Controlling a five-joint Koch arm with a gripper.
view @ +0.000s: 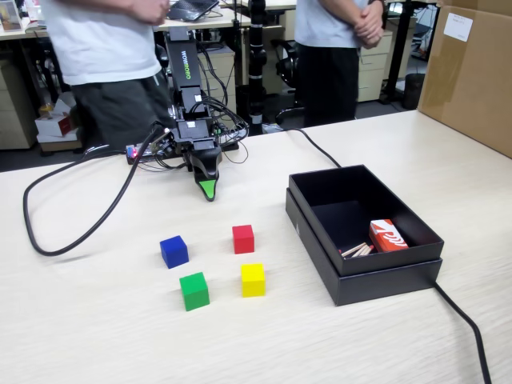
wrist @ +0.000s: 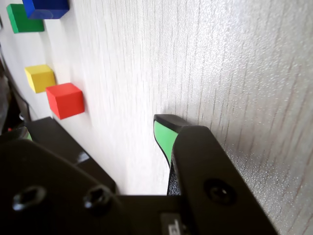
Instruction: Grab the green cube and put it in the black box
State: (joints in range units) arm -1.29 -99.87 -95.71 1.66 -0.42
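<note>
We see a pale wood-grain table [view: 96,336] filling the foreground of the fixed view. Beyond its far edge, a dark floor [view: 24,156] runs back to desks [view: 216,20] with drawer units [view: 376,72]. Two people in light shirts and dark trousers stand behind the table, one at left [view: 104,56], one at right [view: 336,48]. A large brown carton [view: 472,72] stands at the right edge. Lighting is even and diffuse.
</note>
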